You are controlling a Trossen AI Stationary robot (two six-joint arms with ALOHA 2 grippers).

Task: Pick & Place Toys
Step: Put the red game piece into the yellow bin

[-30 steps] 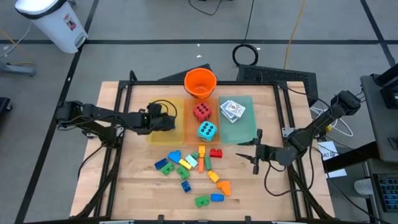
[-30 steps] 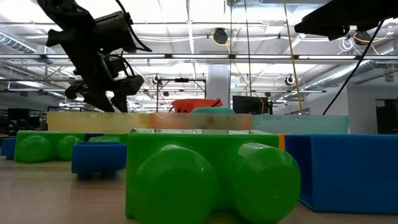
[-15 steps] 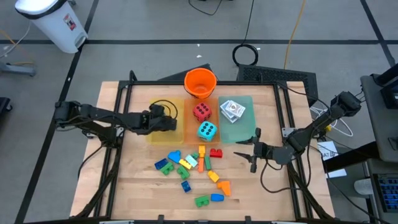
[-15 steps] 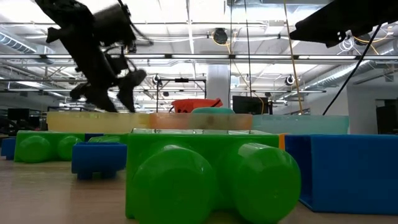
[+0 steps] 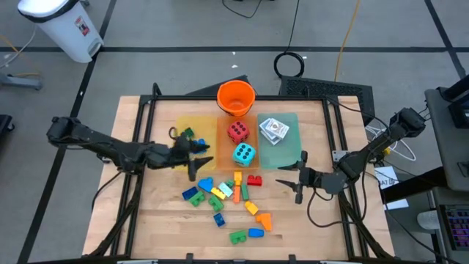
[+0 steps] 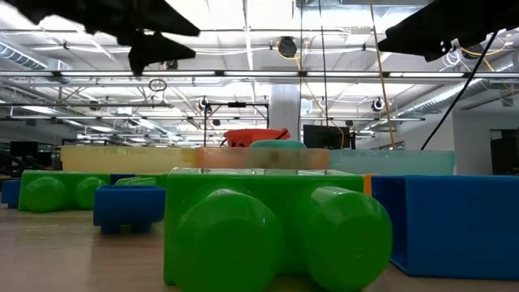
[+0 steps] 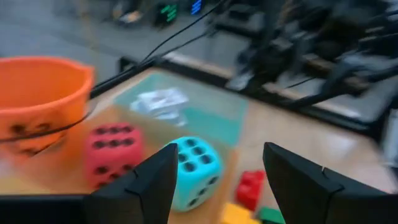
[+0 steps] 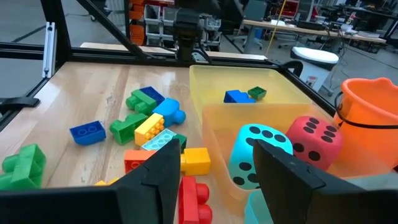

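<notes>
Most of the small building bricks (image 5: 223, 196) lie loose on the bare wood at the middle of the worktop (image 5: 161, 220), toward its near edge: blue, green, yellow, orange and red pieces in a scattered cluster, with a green brick (image 5: 237, 237) and a blue one (image 5: 255, 233) nearest the front edge. Two bricks, one blue (image 8: 239, 96) and one green (image 8: 257, 93), already sit in the yellow tray (image 5: 192, 129), around its middle. The red die (image 5: 237, 132) and the teal die (image 5: 244, 154) rest in the orange tray (image 8: 214, 121) next to it, the red one nearer the far edge, the teal one just in front of it. The white card packs (image 5: 273, 129) lie in the green tray (image 5: 287, 154) on the right of the row. The orange bucket (image 5: 236, 97) stands behind the trays at the far edge.

The left gripper (image 5: 196, 155) hovers at the near end of the yellow tray, between it and the brick cluster; its fingers (image 7: 143, 183) stand parted with nothing between them. The right gripper (image 5: 297, 177) hangs just off the near edge of the green tray, right of the red brick (image 5: 254, 180), its fingers (image 8: 155, 177) likewise spread and holding nothing.
</notes>
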